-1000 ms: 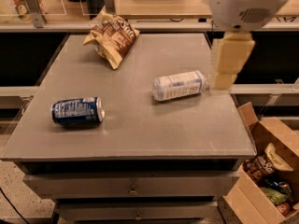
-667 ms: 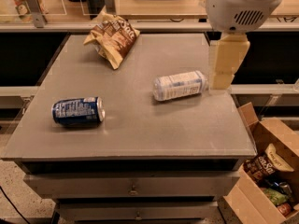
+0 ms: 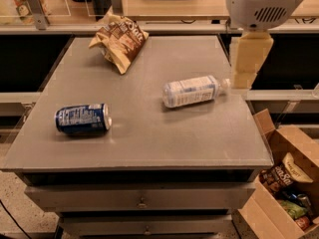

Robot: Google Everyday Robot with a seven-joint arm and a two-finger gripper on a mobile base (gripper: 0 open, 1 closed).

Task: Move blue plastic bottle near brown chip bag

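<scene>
The blue plastic bottle [image 3: 193, 90] lies on its side at the middle right of the grey table [image 3: 149, 143], its white cap pointing right. The brown chip bag [image 3: 120, 43] lies crumpled at the table's far left. My gripper [image 3: 246, 63] hangs at the table's right edge, just right of the bottle's cap and slightly behind it, under the white arm housing [image 3: 266, 4]. It holds nothing that I can see.
A dark blue soda can [image 3: 82, 118] lies on its side at the front left of the table. An open cardboard box [image 3: 286, 183] with snack packets stands on the floor at the lower right. A counter [image 3: 174, 9] runs behind the table.
The gripper has shifted slightly along the table's right edge, staying beside the bottle's cap. The bottle, bag and can have not moved.
</scene>
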